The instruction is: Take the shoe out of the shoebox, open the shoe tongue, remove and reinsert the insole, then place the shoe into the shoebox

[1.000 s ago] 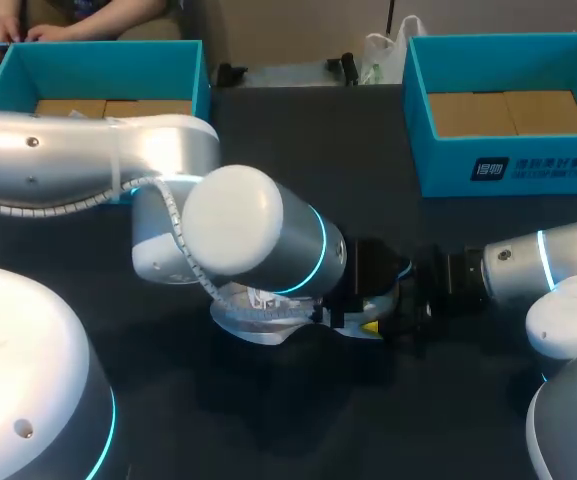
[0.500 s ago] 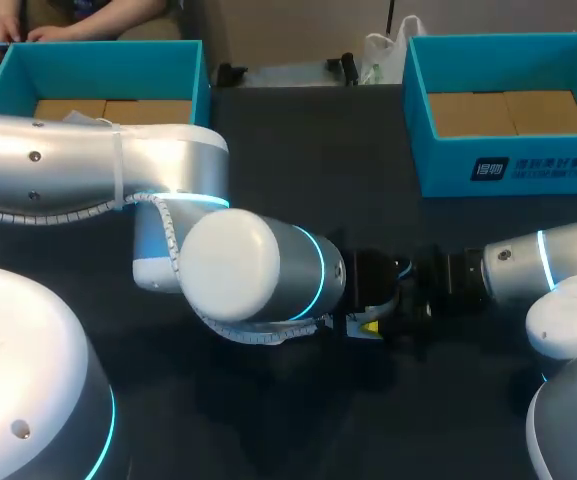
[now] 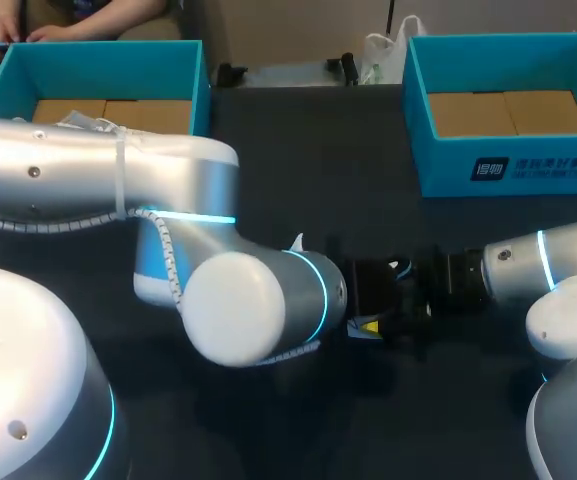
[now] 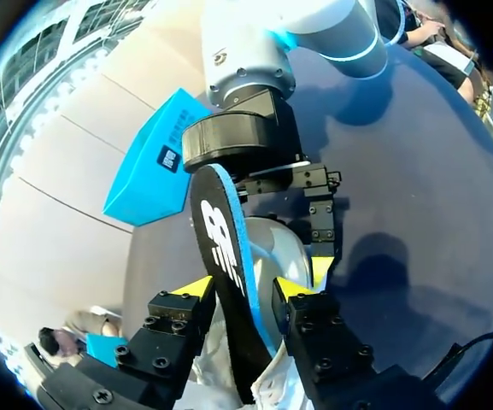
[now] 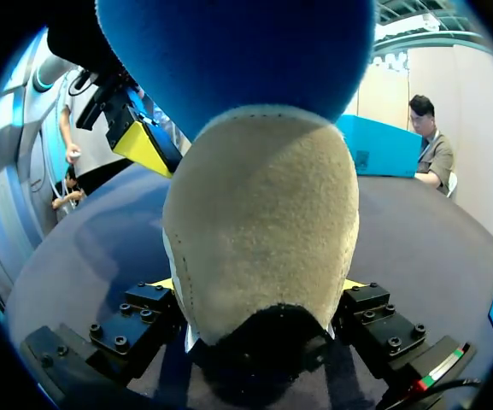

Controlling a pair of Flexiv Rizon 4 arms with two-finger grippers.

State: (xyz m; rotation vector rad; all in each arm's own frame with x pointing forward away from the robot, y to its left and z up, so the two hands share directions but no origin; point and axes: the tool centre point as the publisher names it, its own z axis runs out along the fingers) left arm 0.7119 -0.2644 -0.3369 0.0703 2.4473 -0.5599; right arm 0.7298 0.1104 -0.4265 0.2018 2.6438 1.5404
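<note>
The insole [image 4: 225,256], black with a blue edge, stands on edge between the yellow tips of my left gripper [image 4: 244,289], which is still part open around it. Under it lies the pale shoe [image 4: 273,249]. From the opposite side a finger [image 4: 323,213] of my right gripper reaches the shoe. In the right wrist view the shoe's beige heel [image 5: 263,222] fills the space between the fingers of my right gripper [image 5: 259,290], both touching it, with the blue insole [image 5: 237,51] above. In the head view my left arm [image 3: 238,300] hides nearly all the shoe.
Two teal shoeboxes stand at the back, one at the left [image 3: 98,60] and one at the right [image 3: 508,165], the right one with a bare cardboard floor, the left one with some crumpled whitish wrapping on its cardboard. The two grippers meet [image 3: 383,300] mid-table on the dark tabletop [image 3: 308,150].
My left arm's wrist has swung toward the table's front and now covers the white sole that showed a second ago. The right arm has kept still.
</note>
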